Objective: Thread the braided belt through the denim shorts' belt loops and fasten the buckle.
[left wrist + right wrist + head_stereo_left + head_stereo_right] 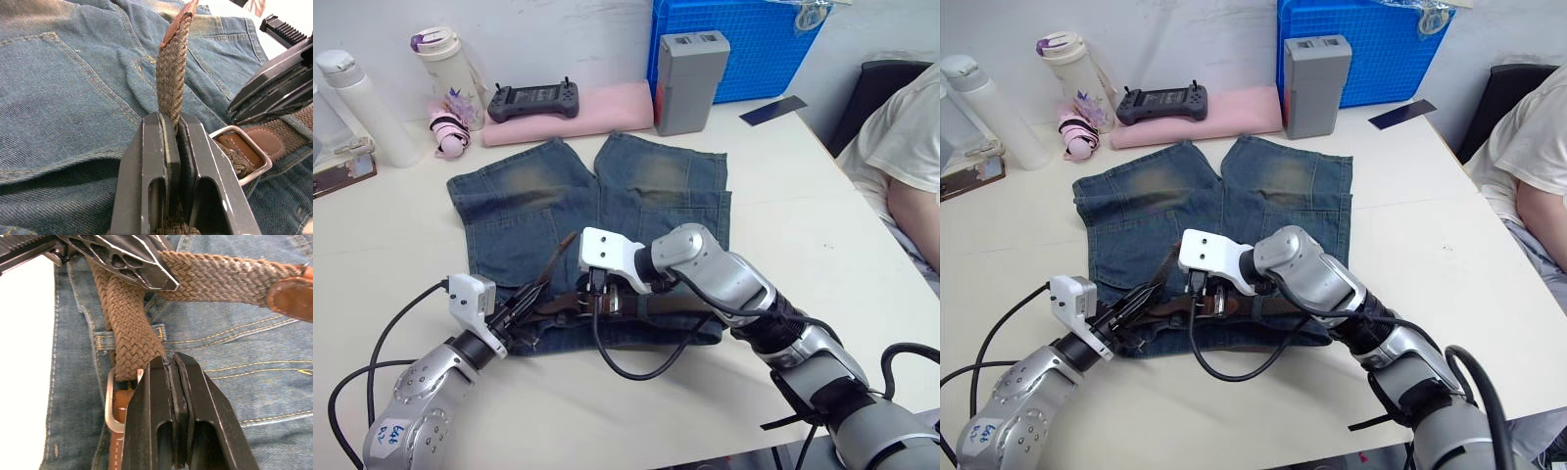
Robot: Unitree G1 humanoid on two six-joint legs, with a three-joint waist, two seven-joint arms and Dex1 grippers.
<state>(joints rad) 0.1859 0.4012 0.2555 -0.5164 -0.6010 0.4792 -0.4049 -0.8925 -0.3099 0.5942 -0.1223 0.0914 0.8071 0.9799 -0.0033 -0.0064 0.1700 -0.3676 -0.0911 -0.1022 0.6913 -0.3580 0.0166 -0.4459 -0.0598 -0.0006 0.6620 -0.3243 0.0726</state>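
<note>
The left arm reaches forward with its gripper [172, 142] clamped on the braided belt [172, 73]. The right arm bends inward across the front, its gripper [171, 382] pointing down, fingers [151, 396] pressed together beside the left gripper.

My two head cameras are looking forward and down over both my arms at the tabletop [391, 255], taking in the denim shorts [597, 215] from well above. My left wrist camera is peering along my left tool [177, 128] from very close, facing the braided belt [172, 73] pinched in it. My right wrist camera is sitting equally near behind my right tool [172, 364]. Both wrist views are sharing the buckle [249, 156] and surrounding denim.
</note>
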